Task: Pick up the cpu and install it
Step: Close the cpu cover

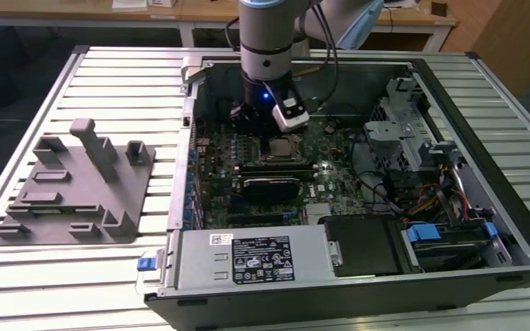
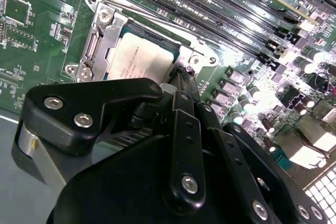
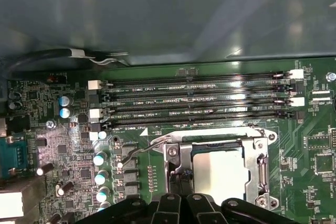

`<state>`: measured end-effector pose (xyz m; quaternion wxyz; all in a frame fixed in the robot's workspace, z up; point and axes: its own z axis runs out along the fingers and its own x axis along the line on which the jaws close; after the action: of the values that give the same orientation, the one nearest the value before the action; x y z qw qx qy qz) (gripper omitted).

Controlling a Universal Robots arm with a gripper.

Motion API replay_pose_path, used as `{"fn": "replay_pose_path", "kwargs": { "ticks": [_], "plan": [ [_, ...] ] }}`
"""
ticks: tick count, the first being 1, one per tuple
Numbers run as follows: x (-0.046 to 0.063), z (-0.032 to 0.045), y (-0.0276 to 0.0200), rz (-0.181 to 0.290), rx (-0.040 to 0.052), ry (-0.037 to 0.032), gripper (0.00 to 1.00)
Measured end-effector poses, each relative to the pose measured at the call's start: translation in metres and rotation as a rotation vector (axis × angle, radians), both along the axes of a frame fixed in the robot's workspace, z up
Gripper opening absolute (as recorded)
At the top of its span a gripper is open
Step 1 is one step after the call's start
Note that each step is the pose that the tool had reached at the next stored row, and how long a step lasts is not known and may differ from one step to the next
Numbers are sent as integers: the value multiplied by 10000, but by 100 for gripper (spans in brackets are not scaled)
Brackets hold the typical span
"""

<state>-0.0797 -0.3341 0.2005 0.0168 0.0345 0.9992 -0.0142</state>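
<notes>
The cpu (image 2: 137, 56) lies flat inside the open metal socket frame (image 2: 100, 35) on the motherboard, silvery top up. It is also in the first wrist view (image 3: 220, 170) and the exterior view (image 1: 281, 146). My gripper (image 2: 181, 77) hangs low over the board at the socket's edge. Its two thin black fingers (image 3: 176, 179) are pressed together beside the cpu, and I see nothing held between them. In the exterior view the gripper (image 1: 263, 132) sits just behind the socket, inside the open computer case.
Memory slots (image 3: 199, 98) run beside the socket, and capacitors (image 3: 100, 158) stand nearby. The case walls (image 1: 188, 138) ring the board. A power supply (image 1: 251, 258) and drive cage (image 1: 403, 131) fill its sides. A grey fixture (image 1: 72, 193) rests on the slatted table.
</notes>
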Motion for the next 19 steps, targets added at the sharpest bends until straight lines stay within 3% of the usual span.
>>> {"fn": "replay_pose_path", "kwargs": {
  "ticks": [19],
  "plan": [
    [-1, -26, 0, 0, -3, 1, 11]
  ]
}}
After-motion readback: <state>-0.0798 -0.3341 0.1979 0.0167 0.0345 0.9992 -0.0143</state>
